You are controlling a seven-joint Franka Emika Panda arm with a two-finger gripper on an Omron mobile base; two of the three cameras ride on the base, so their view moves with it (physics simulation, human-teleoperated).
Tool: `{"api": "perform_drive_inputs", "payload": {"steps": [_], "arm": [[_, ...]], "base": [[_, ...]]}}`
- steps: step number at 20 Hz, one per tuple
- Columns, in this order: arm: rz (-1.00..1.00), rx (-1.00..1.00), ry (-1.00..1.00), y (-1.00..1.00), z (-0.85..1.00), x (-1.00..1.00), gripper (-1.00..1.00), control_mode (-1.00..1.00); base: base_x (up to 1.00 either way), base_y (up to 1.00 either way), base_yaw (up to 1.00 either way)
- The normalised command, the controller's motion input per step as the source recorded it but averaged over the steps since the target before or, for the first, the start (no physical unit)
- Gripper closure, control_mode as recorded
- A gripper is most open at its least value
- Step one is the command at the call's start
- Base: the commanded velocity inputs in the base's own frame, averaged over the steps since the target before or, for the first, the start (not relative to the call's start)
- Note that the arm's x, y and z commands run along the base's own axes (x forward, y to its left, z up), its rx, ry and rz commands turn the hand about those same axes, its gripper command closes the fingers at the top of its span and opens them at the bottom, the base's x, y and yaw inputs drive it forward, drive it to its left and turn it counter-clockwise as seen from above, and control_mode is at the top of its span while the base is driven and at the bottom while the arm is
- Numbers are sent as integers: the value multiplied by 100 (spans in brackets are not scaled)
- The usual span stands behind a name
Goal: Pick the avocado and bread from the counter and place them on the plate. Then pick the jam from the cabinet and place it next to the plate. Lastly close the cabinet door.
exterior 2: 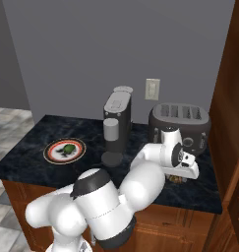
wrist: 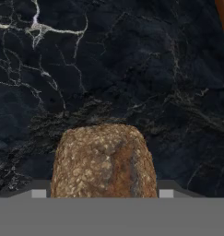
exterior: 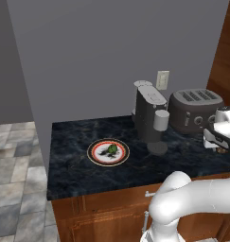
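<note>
- The gripper [wrist: 103, 196] is down over the bread [wrist: 104, 161], nearest the robot's side of the counter [exterior: 74, 175]. In the hand view the brown crusty loaf sits between the two finger tips [wrist: 38, 193], which stand partly closed at its flanks; they look to be touching it, but whether the grip is firm I cannot tell.
- In the right base view the bread [exterior 2: 176, 179] is a brown scrap under the white hand, lying on the counter in front of the toaster [exterior 2: 180, 125], so this step is not finished: the loaf is not yet lifted.
- Further from the toaster, past the coffee machine [exterior: 149, 113], lies the plate [exterior: 108, 152]. The avocado [exterior: 112, 149] rests on its patterned centre, so I judge the first part of the task done.
- The bread is well apart from the plate, with the coffee machine between them; it has to be carried across the counter to join the avocado.
- Beyond the toaster, at the edge of the right base view, stands reddish-brown wood, likely the cabinet [exterior 2: 229, 113]. No jam is visible in these views, and I cannot tell how the door stands.
- As I judge it, roughly one part in four is complete: bread, jam and door remain.
</note>
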Motion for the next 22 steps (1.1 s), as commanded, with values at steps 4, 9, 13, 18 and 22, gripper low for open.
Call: {"api": "perform_drive_inputs", "payload": {"steps": [4, 9, 13, 18, 22], "arm": [[0, 0, 0, 66, 42, -30, 100, -100], [0, 0, 0, 41, 51, -72, 100, -100], [-1, 0, -7, 10, 72, -99, 100, -100], [0, 0, -7, 11, 62, -97, 100, -100], [0, -7, -18, 68, 56, -56, 100, -100]], "base": [[0, 0, 0], [0, 0, 0], [0, 0, 0], [0, 0, 0], [0, 0, 0]]}}
